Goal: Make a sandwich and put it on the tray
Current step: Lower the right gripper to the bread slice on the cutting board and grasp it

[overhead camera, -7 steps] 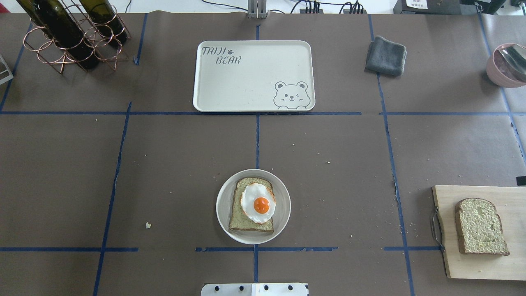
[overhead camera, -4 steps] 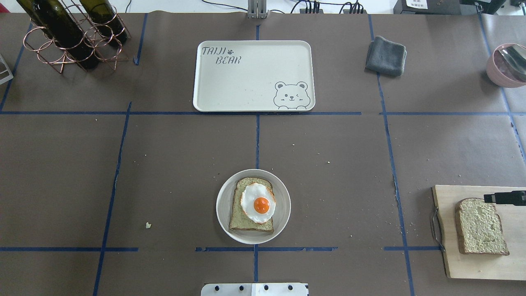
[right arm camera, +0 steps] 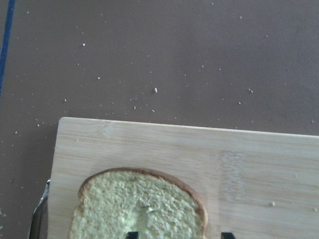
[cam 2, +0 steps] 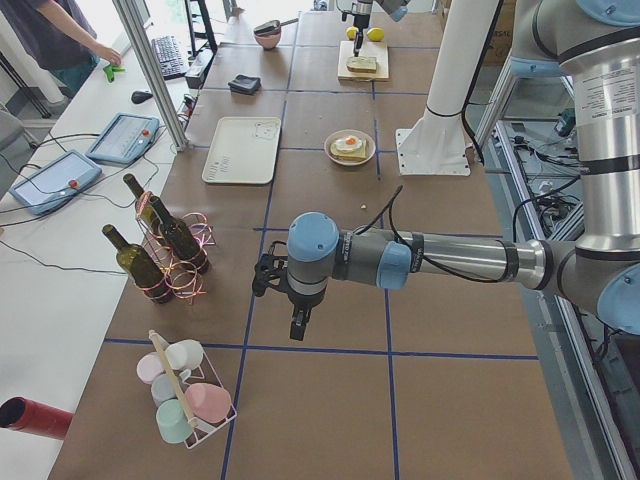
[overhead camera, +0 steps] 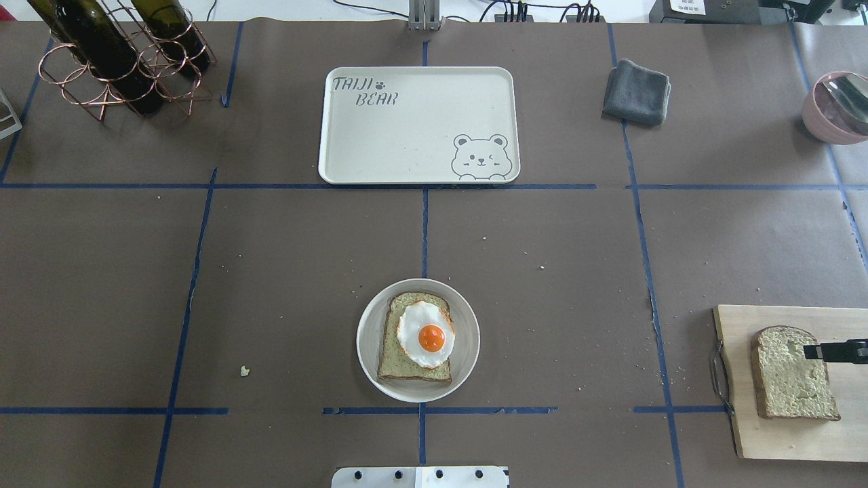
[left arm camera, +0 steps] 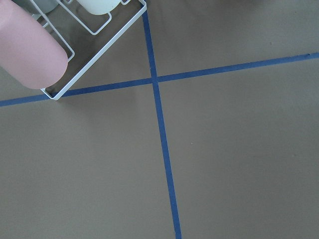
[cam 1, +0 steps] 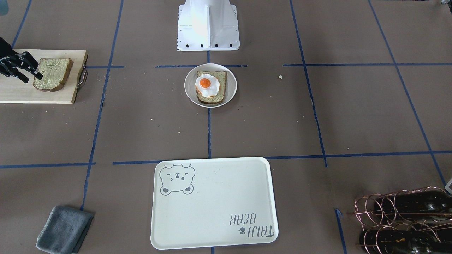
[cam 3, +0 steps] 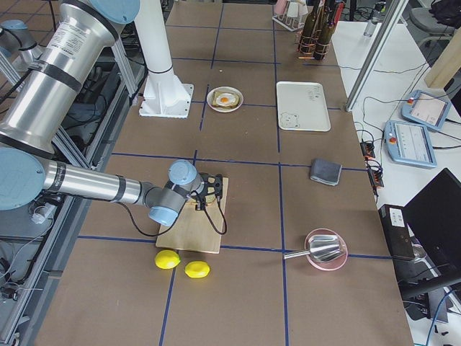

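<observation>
One bread slice (overhead camera: pixel 790 376) lies on the wooden cutting board (overhead camera: pixel 780 434) at the right; it also shows in the front view (cam 1: pixel 51 74) and the right wrist view (right arm camera: pixel 139 209). My right gripper (cam 1: pixel 32 78) is open and hovers at this slice's edge, one finger (overhead camera: pixel 831 352) over the bread and the other over the board. The second slice (overhead camera: pixel 393 352), with the fried egg (overhead camera: pixel 426 332) on top, sits on a round white plate (overhead camera: pixel 366 339). The tray (overhead camera: pixel 407 135) is far off at the centre. My left gripper (cam 2: pixel 298 322) hangs far off to the left; I cannot tell its state.
A folded grey cloth (overhead camera: pixel 637 91) lies right of the tray. A copper rack with wine bottles (overhead camera: pixel 115 54) stands at the far left. A pink bowl (overhead camera: pixel 837 108) is at the far right. Two lemons (cam 3: pixel 180 264) lie beside the board. A wire rack of cups (cam 2: pixel 185 395) stands near my left gripper.
My right gripper has come in from the view's right edge and moved toward the robot's side, from above the board's far edge to over the bread slice's edge. Nothing else moved.
</observation>
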